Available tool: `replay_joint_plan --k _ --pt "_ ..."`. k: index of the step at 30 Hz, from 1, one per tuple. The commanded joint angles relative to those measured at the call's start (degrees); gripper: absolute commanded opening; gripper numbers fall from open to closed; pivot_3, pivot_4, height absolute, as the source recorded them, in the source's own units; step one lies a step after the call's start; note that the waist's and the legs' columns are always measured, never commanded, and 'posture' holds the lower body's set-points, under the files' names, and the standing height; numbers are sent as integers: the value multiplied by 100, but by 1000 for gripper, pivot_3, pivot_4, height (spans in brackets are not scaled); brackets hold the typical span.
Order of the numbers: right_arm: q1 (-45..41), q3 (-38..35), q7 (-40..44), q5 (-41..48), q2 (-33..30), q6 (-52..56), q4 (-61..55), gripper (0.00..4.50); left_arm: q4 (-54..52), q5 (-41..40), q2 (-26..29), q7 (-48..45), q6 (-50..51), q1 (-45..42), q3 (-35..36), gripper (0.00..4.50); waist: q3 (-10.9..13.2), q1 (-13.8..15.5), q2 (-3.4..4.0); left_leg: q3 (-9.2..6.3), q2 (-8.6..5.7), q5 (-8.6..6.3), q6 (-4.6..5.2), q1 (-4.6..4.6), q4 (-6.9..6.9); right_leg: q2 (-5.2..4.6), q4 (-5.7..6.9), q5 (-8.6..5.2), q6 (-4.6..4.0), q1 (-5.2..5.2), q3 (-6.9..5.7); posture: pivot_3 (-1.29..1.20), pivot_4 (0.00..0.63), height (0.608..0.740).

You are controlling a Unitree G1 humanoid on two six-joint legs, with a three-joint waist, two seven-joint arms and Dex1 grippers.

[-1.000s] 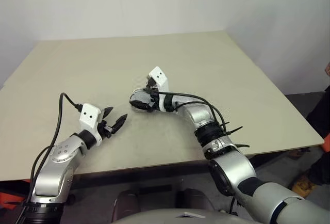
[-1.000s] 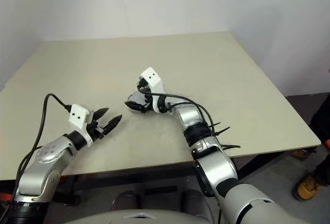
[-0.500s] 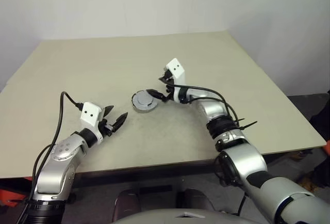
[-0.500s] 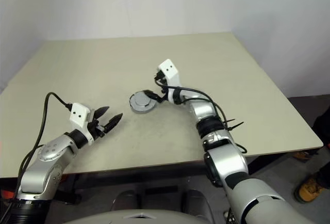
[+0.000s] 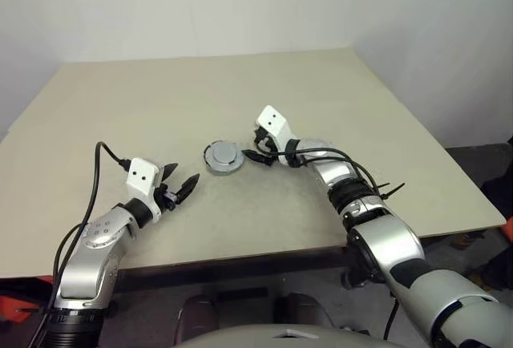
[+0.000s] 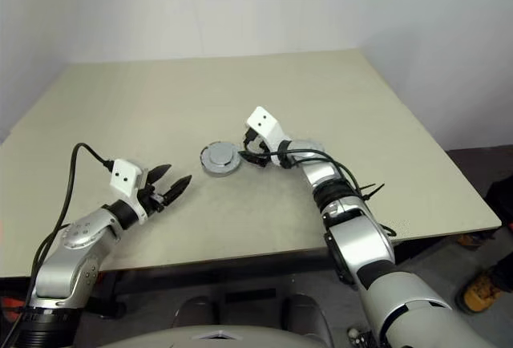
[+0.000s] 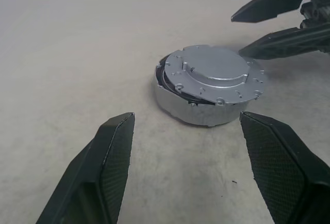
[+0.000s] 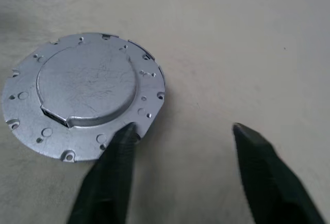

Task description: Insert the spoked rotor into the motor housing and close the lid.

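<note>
On the bare tabletop (image 5: 337, 91), the motor housing (image 7: 206, 92) sits at frame centre, lid (image 7: 214, 68) slightly askew; with my right hand (image 5: 255, 155) part-open beside it and left hand (image 5: 178, 184) part-open and empty, any nudge could unseat it.

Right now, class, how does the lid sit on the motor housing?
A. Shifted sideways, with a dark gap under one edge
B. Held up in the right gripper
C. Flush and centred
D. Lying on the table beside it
A: in the left wrist view the lid overhangs the motor housing on one side and a dark crescent gap shows under its other edge.
</note>
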Motion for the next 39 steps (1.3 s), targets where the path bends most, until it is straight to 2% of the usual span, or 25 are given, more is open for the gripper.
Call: replay_joint_plan --k 1,7,12,17,20,24,39 --pt "-174 -49 -174 -68 43 -156 89 2502 -94 19 31 -18 -138 -88 59 3456 0 3 0 0 0 0 0 2 0 0 0 0 0 0 0 0 0 740" --pt "-264 -196 -174 36 57 -188 187 2502 -99 20 46 -15 -133 -81 82 3456 0 -3 0 0 1 0 0 1 0 0 4 0 0 0 0 0 0 740" --pt "-169 -509 584 727 301 291 -529 2502 -81 28 56 -24 -132 -92 80 3456 1 -19 1 0 3 0 0 -2 0 1 4 1 -2 -3 0 0 0 740" --pt "-1 -391 926 819 518 655 -838 2502 -54 27 57 -29 -129 -135 77 3456 0 -7 1 0 6 0 0 -1 0 2 5 1 -3 -1 0 0 0 740" --pt "21 -323 1045 784 627 662 -763 3113 -67 29 59 -27 -136 -120 81 3456 1 1 1 0 6 0 0 1 1 0 5 1 -3 -1 0 0 0 740" --pt "24 -212 887 602 722 429 -634 4440 -100 30 61 -22 -160 -47 105 3456 0 0 1 -1 5 0 0 5 1 0 4 1 -3 -1 0 0 0 740" --pt "-173 -242 505 326 861 -68 227 4480 -104 47 84 -5 -199 -9 128 3456 1 -7 1 -1 5 0 0 4 1 1 5 1 -3 -2 -1 0 0 740"
